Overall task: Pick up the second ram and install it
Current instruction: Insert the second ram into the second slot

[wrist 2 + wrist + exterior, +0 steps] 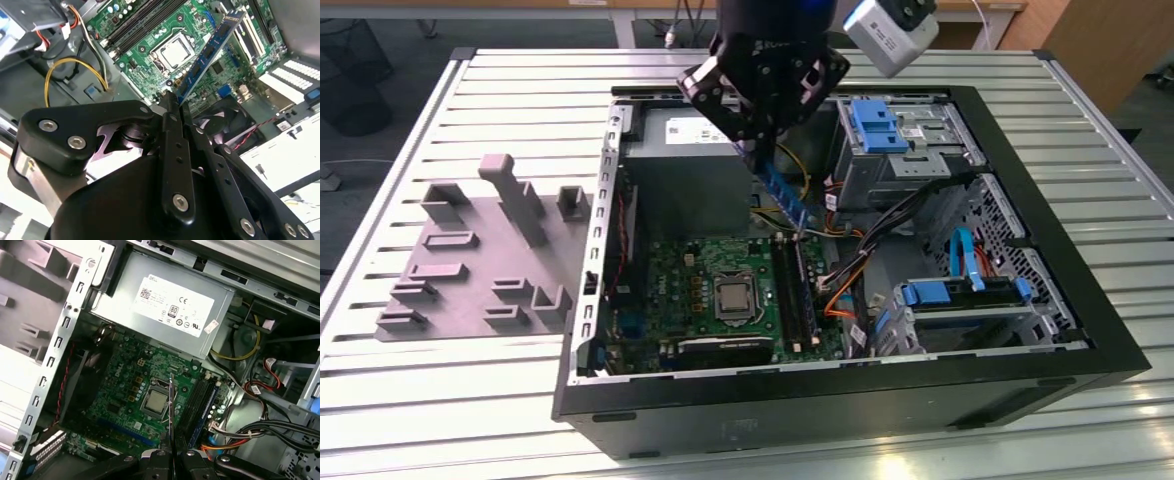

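Note:
The second ram (787,192) is a thin board with a blue-green face, hanging tilted below my gripper (761,150), which is shut on its upper end. It hovers above the motherboard (694,275), over the far end of the long black memory slots (790,285). In the second wrist view the ram (207,52) juts out from between the black fingers (170,125) of my gripper (175,100) towards the board. The first wrist view has the ram (171,405) edge-on, between the processor (156,401) and the memory slots (200,400), with the gripper (171,452) closed on it.
The open black computer case (854,400) lies on a slatted metal table (480,90). A grey tray with upright pegs (480,260) sits at the exterior view's left. A power supply (170,300), blue drive bays (881,125) and cable bundles (854,280) crowd around the slots.

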Controlling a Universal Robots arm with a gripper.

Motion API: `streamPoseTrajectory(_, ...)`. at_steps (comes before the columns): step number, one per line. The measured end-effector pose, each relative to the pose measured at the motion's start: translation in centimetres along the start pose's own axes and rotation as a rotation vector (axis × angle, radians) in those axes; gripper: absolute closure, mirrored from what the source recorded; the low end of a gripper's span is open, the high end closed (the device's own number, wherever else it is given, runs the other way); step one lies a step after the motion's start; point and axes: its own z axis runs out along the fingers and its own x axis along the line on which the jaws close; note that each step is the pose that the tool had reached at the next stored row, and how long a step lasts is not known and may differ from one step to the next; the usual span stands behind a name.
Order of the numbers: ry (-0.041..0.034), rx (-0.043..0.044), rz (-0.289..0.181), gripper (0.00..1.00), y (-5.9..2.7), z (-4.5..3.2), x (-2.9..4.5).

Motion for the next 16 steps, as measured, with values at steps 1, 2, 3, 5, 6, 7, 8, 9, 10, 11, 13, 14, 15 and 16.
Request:
streamPoseTrajectory(1, -0.0015, 0.0001, 0.012, 0.86, 0.00, 0.05, 0.00)
streamPoseTrajectory(2, -0.0031, 0.0004, 0.026, 0.86, 0.00, 0.09, 0.00)
streamPoseTrajectory(3, -0.0045, 0.0006, 0.038, 0.86, 0.00, 0.13, -0.01)
streamPoseTrajectory(5, -0.0067, 0.0008, 0.065, 0.86, 0.01, 0.20, -0.01)
streamPoseTrajectory(6, -0.0074, 0.0008, 0.079, 0.86, 0.01, 0.24, -0.01)
streamPoseTrajectory(7, -0.0076, 0.0003, 0.095, 0.86, 0.01, 0.29, -0.01)
streamPoseTrajectory(8, -0.0075, -0.0001, 0.113, 0.86, 0.02, 0.33, -0.01)
streamPoseTrajectory(9, -0.0074, -0.0005, 0.130, 0.86, 0.02, 0.36, -0.01)
streamPoseTrajectory(10, -0.0075, -0.0008, 0.145, 0.86, 0.02, 0.40, -0.01)
streamPoseTrajectory(11, -0.0080, -0.0010, 0.160, 0.86, 0.02, 0.44, -0.02)
streamPoseTrajectory(13, -0.0116, -0.0006, 0.186, 0.86, 0.02, 0.56, -0.02)
streamPoseTrajectory(14, -0.0140, -0.0001, 0.199, 0.86, 0.02, 0.63, -0.03)
streamPoseTrajectory(15, -0.0163, 0.0004, 0.212, 0.86, 0.03, 0.68, -0.03)
streamPoseTrajectory(16, -0.0183, 0.0007, 0.224, 0.86, 0.03, 0.74, -0.03)
